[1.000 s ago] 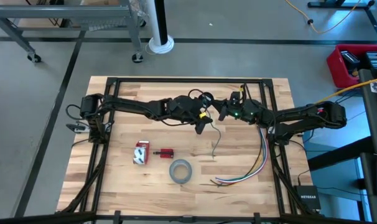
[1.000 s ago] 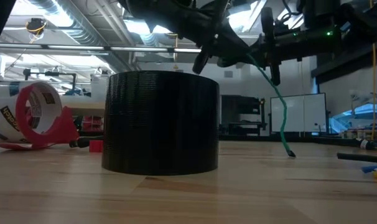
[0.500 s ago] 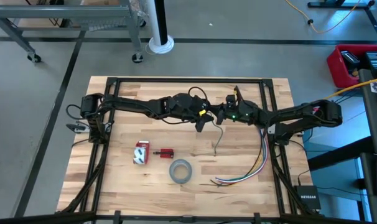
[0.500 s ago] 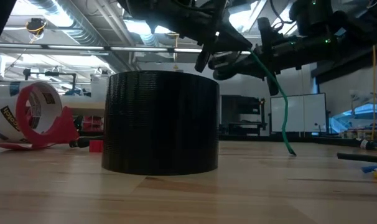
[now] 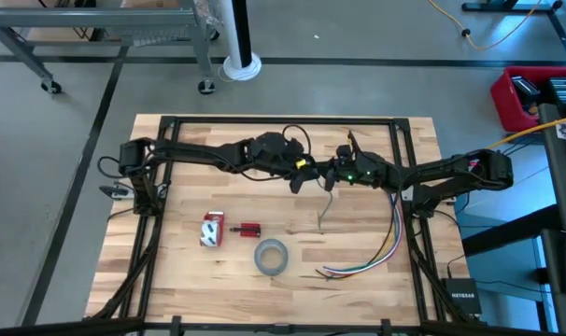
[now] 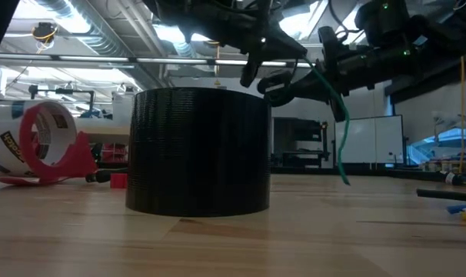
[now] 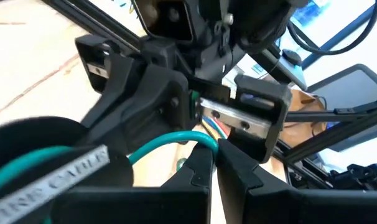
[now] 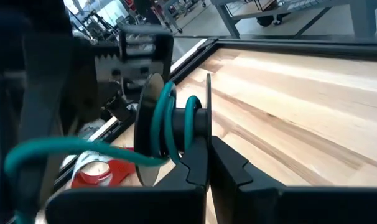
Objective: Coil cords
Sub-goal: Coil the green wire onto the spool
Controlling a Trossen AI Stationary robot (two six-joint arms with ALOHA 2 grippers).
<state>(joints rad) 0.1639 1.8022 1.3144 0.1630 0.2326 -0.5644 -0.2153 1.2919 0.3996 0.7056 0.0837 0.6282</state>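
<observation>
Cord (image 8: 170, 124), thin, teal and glossy, winds round a small dark spool above the middle of the wooden desk (image 5: 218, 280), tail dangling toward six o'clock. The right claw clamps the spool; the left claw sits pinched together on the cord beside it.

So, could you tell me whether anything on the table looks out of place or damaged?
Nothing looks damaged. The multicoloured wires lie splayed loose near the right edge, and the cord's free end dangles above the table between the left claw and right claw, only partly wound.
</observation>
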